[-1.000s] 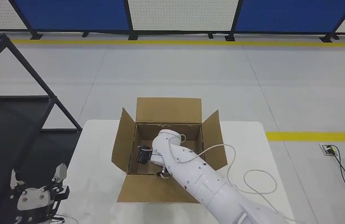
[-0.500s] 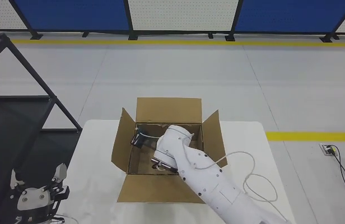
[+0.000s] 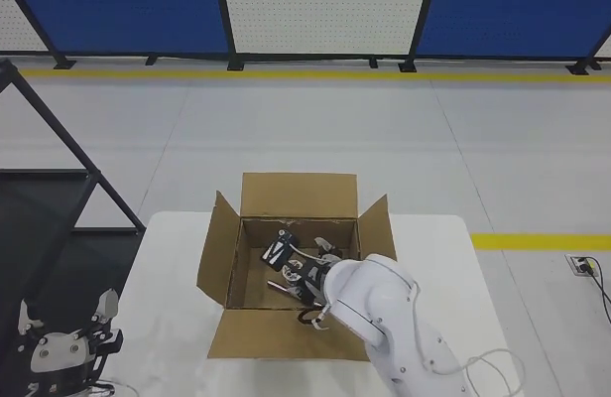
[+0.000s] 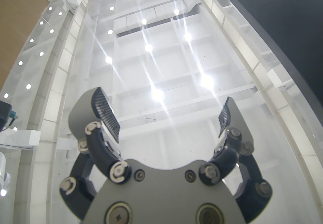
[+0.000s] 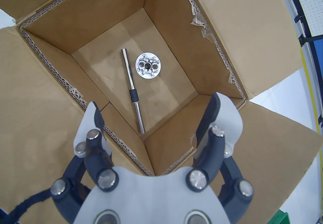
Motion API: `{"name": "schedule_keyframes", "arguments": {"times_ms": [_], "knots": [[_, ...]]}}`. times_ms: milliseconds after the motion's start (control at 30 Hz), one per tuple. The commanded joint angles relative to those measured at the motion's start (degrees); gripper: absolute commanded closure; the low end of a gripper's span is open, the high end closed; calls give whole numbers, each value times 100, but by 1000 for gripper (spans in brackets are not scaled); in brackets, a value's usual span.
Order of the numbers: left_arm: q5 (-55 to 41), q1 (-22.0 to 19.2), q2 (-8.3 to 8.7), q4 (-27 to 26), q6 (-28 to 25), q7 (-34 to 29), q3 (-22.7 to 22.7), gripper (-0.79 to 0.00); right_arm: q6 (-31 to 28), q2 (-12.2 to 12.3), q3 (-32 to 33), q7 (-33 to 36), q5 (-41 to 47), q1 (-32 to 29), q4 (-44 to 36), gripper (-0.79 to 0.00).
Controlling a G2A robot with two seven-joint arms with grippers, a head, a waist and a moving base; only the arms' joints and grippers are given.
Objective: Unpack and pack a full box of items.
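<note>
1 rod [image 5: 133, 91], 1 disc [image 5: 148, 65] in box [image 5: 63, 15].

Top, right wrist share box [image 3: 299, 195]; left seemingly upward.

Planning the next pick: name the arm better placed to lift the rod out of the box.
Right. The right gripper hangs open above the box, rod below; the left gripper faces the ceiling.
</note>
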Motion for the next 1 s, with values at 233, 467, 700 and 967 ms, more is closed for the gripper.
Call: {"name": "schedule_keyframes", "arguments": {"times_ms": [233, 467, 700, 967], "knots": [[0, 0, 0, 0, 0, 0, 0, -785, -285, 40, 153, -409, 350, -180, -143, -785], [0, 0, 0, 0, 0, 0, 0, -785, -466, 263, 1297, -737, 813, -1305, -1881, -785], [0, 0, 0, 0, 0, 0, 0, -785, -567, 460, 2919, -1533, 1779, -3223, -3962, -785], [0, 0, 0, 0, 0, 0, 0, -785, -937, 577, 4941, -2829, 3304, -5024, -4074, -785]]}}
